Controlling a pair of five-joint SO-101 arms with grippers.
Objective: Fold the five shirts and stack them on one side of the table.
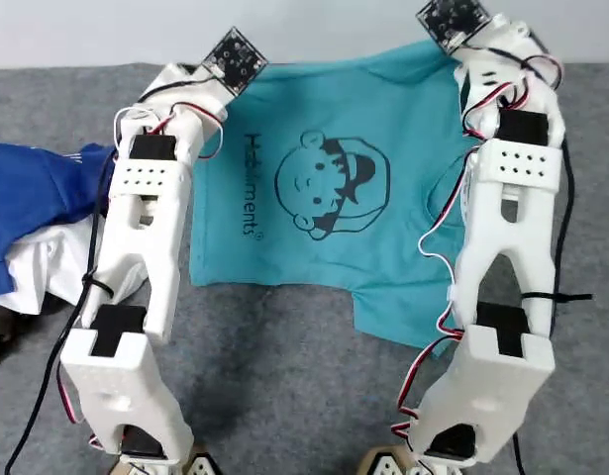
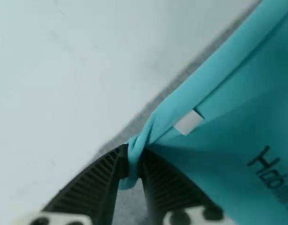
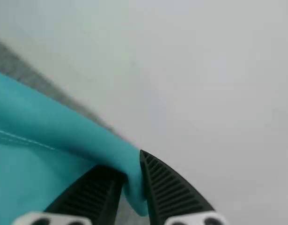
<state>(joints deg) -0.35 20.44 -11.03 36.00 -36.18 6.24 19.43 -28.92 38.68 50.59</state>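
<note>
Ribbed left jaws clamp a twisted corner of the teal shirt [image 2: 228, 154]; my right jaws pinch its other far corner. It's light and limp, so I judge corner grips best. The high view adds the spread: its far edge is held up off the bench [image 1: 274, 376] between the jaws, with a blue shirt [image 1: 32, 188] heaped outside the left jaws.

From up top, my arms covered both side edges of the teal shirt [image 1: 324, 198], so no clue how the fabric lay under them. The blue shirt [image 1: 32, 188] ran off the picture's edge, with the white shirt [image 1: 47, 267] half buried beneath it. The pinched bits vanished inside my left hand [image 2: 133, 155] and right hand [image 3: 131, 165].
</note>
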